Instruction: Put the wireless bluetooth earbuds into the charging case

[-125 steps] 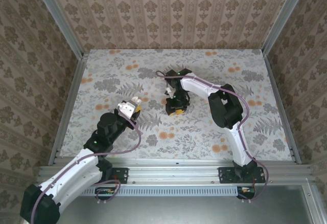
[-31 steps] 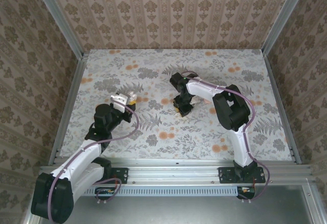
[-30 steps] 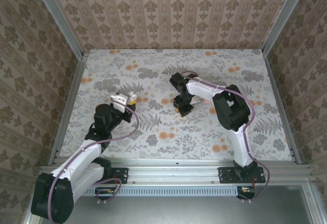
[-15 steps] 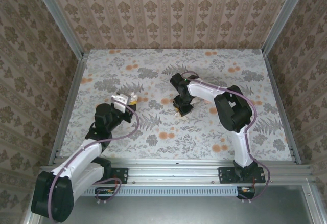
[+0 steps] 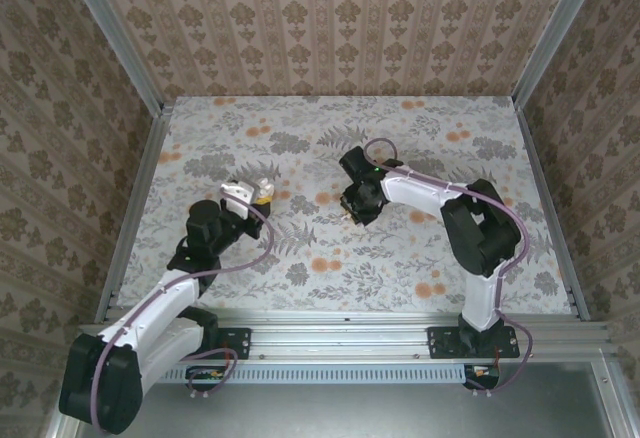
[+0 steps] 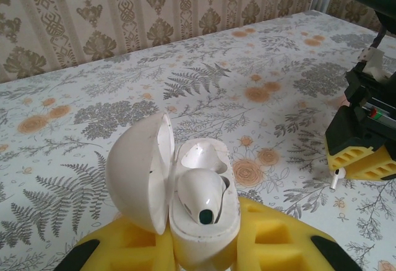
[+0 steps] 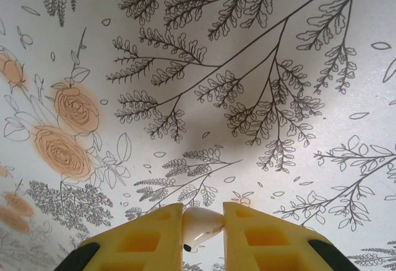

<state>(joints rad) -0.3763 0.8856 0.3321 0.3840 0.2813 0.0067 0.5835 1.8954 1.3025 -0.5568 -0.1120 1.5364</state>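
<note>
Table: the pale floral-printed tabletop [image 5: 400, 258] lay beneath the case.
Left gripper: the yellow-padded left gripper [image 6: 204, 249] clamped the round pale pink-white plastic charging case [image 6: 154, 178], whose lid stood open.
Right gripper: the right gripper [image 7: 203, 227], right of the case, pinched a tiny white earbud [image 7: 201, 221].
Other earbud: the second earbud [image 6: 201, 195] sat inside the case.

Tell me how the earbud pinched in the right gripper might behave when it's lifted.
The earbud looks tiny, so it is probably very light. Its glossy rounded shell, pinched only at its sides by the right gripper, could slip or swivel. It looks like hard plastic, likely stiff, though its thin stem may be fragile.
</note>
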